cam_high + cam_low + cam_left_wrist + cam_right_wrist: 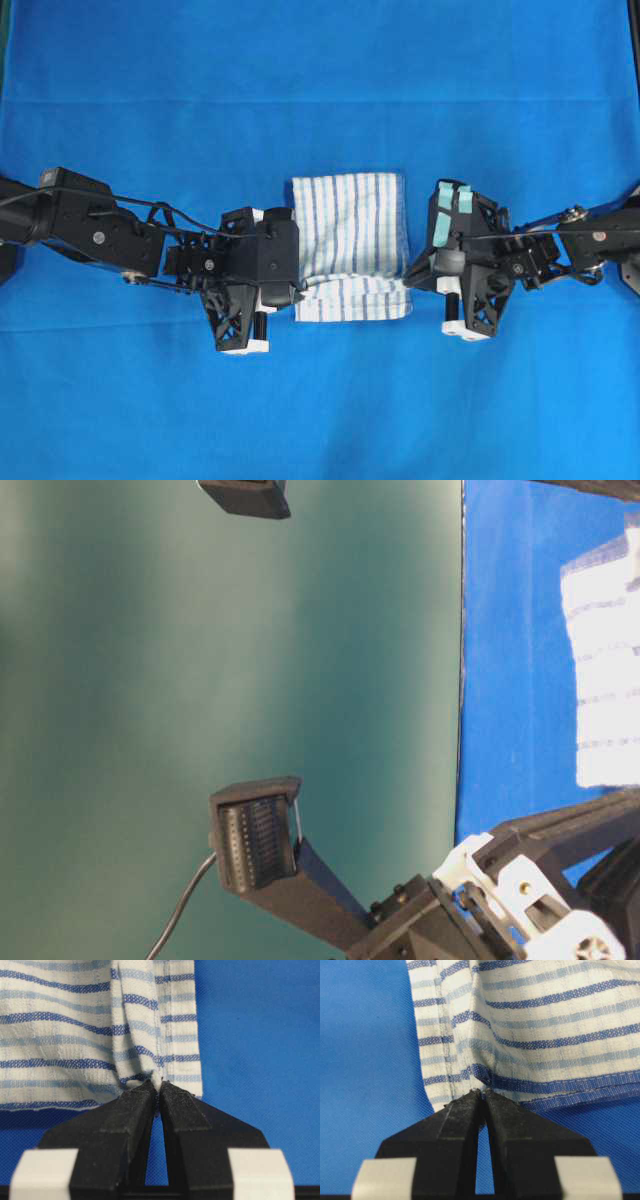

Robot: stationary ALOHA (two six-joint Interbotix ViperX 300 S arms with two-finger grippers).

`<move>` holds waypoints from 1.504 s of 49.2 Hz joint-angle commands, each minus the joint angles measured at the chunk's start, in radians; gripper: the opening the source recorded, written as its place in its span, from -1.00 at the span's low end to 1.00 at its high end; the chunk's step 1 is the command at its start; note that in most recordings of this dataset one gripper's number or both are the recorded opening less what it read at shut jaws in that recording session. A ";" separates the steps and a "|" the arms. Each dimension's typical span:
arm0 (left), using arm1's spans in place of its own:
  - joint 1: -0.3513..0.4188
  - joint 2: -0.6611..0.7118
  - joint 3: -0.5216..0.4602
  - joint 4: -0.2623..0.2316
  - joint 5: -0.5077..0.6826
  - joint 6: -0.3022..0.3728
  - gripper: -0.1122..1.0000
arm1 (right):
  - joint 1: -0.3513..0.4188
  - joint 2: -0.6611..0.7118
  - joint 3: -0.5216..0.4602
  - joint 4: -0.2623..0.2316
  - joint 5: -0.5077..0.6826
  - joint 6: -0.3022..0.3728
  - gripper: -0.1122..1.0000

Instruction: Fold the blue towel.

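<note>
Pincer, left: jaws pressed together on a pinch of the blue-striped white towel at its left edge, near the front corner; the cloth bunches into a ridge above the tips.
Pincer, right: likewise closed tight on the towel's hem at the opposite edge, a small pucker showing at the tips.
Towel, place: middle of the worktop, on the plain blue cloth, between the two arms; already doubled, with a lower layer showing along the front edge.
Towel, handling: judged light, thin and limp; woven, so it should not slip from the black fingers; it will sag between the two holds and crease readily.
Where to hold: corners and stitched hems, where the fabric is thickest; both layers need catching together or the fold may come apart.
Writing: no brand, label or lettering can be read in any view.
</note>
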 commanded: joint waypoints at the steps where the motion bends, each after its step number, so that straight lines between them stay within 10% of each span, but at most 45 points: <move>1: 0.000 -0.014 -0.012 0.000 -0.002 0.002 -0.74 | 0.012 -0.003 -0.021 0.002 0.000 0.002 -0.70; 13: 0.002 -0.020 -0.012 0.000 0.014 0.003 -0.55 | 0.020 0.008 -0.043 0.018 0.012 0.003 -0.66; 25: 0.011 -0.101 -0.009 0.003 0.124 0.014 0.30 | 0.041 -0.018 -0.103 0.028 0.133 0.000 0.44; 45: 0.060 -0.357 0.049 0.009 0.247 0.043 0.41 | 0.041 -0.293 -0.127 -0.094 0.359 -0.014 0.36; 74: 0.175 -0.957 0.420 0.008 0.061 0.098 0.41 | -0.003 -0.799 0.153 -0.175 0.256 -0.009 0.36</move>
